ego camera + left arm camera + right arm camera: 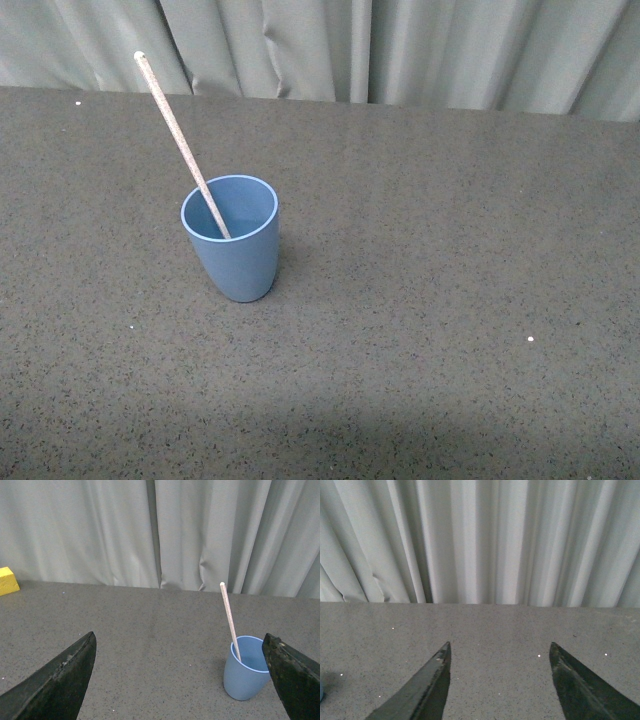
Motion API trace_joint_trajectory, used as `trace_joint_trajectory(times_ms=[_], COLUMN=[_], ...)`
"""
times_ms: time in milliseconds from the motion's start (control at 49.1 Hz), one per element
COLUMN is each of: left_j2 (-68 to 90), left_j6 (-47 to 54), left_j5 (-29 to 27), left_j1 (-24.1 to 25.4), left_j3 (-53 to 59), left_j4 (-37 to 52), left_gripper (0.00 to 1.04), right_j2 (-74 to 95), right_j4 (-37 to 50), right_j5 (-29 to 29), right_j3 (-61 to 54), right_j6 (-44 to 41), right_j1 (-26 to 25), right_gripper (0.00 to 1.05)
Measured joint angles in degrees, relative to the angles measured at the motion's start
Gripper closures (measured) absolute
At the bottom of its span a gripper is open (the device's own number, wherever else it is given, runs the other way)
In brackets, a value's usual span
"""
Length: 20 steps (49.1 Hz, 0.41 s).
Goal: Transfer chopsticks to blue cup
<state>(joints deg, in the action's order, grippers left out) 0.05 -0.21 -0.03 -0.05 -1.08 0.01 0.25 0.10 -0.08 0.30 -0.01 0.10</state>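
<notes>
The blue cup (233,238) stands upright on the dark speckled table, left of middle in the front view. The pale chopstick (180,140) stands in it, leaning back and to the left, its lower end inside the cup. No arm shows in the front view. In the left wrist view the cup (245,670) and the chopstick (229,616) sit just inside one jaw of my left gripper (180,642), which is open and empty, away from the cup. My right gripper (499,647) is open and empty over bare table.
Grey curtains (400,45) hang along the table's far edge. A yellow block (7,580) lies far off near the curtain in the left wrist view. The dark table (450,300) stretches wide around the cup.
</notes>
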Motion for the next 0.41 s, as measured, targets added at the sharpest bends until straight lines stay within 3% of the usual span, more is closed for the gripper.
trace_joint_trajectory(times_ms=[102,204,407], left_j2=[0.0,0.0,0.0], left_j6=[0.0,0.0,0.0], left_j5=[0.0,0.0,0.0], left_j1=[0.0,0.0,0.0], left_j3=[0.0,0.0,0.0], left_j4=[0.0,0.0,0.0], left_gripper=[0.07,0.07,0.07], right_j2=[0.0,0.0,0.0], right_j4=[0.0,0.0,0.0], right_j5=[0.0,0.0,0.0], right_j3=[0.0,0.0,0.0], right_j6=[0.0,0.1,0.0], right_j1=[0.0,0.0,0.0], right_gripper=[0.29,0.08,0.09])
